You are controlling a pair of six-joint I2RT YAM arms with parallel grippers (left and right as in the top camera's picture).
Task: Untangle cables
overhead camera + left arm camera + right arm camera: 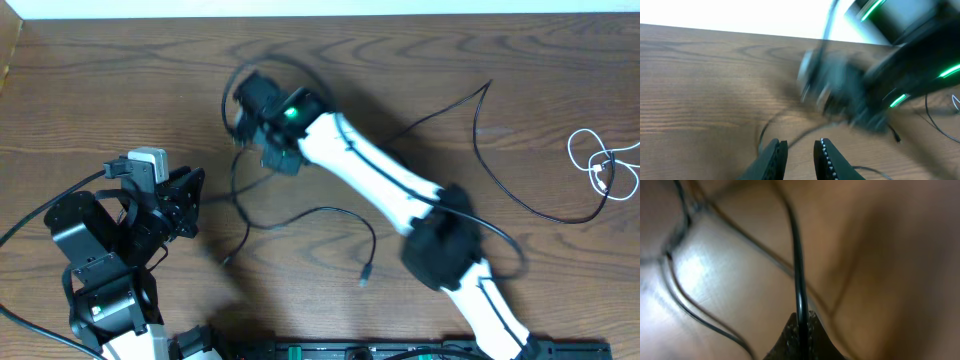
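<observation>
R claw (801,320) is pressed together on a black cable (799,265). In the R wrist view the cord comes out of the pinch and runs up thru the frame, w/ thinner strands lying blurred on the wood to the left. Overhead, that claw sits mid-way along the far half of the counter (100,80). The white R arm (380,170) stretches to it from the near-right corner, w/ a green light (293,112) lit by its wrist. Thin black loops (238,80) curl round the claw's head on the far and left sides. Which loop belongs to which cord can't be made out.

L claw (800,152) is over the near-left part of the counter, pointing toward the R claw. Its fingers (774,157) stand slightly apart: narrow gap, bare wood showing thru, nothing seen in it. A thin black strand (762,135) lies on the wood just ahead of the left finger; touching or not, can't tell. The R arm beyond is motion-blurred in this view.

Other cords, all flat on the counter:
- A second black cable (335,210) arcs from beside the L claw across the middle and ends in a small plug (366,276) toward the near edge.
- A longer black cable (530,205) has a kink right of ctr in the far half. One leg heads to the R arm, the other sweeps round toward the right edge.
- The white cable (600,160) is bunched in small loops by the right edge, well apart from both claws. The longer black cable's end comes up beside it; contact can't be told.
</observation>
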